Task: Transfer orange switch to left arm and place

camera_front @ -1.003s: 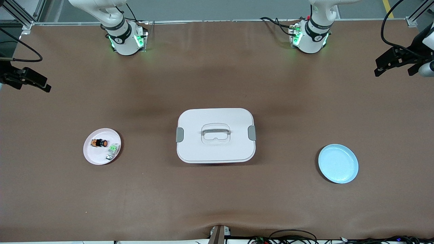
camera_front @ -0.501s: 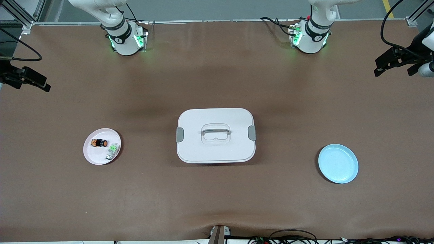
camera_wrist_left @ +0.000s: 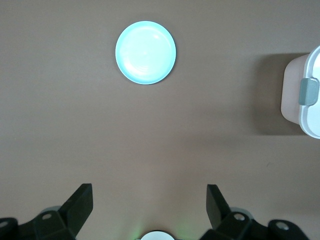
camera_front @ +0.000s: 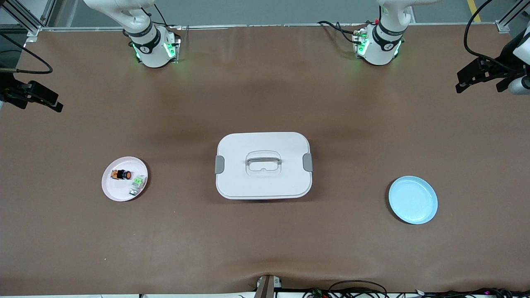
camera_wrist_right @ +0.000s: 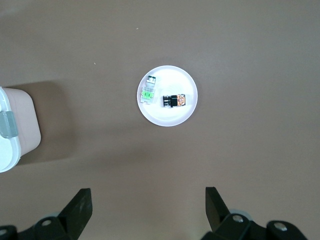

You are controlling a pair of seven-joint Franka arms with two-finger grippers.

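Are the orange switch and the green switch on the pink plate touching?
Apart. The right wrist view shows bare plate between the orange switch and the green switch.

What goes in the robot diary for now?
orange switch: on pink plate | left gripper: open | right gripper: open | box: mid-table

Bright even overhead light, soft shadows, sharp.

We see a brown bench [camera_front: 265, 240]. On it rest the box [camera_front: 263, 182], a pink plate [camera_front: 114, 190] and a blue plate [camera_front: 413, 200]. The bench's covering looks like paper, perhaps.
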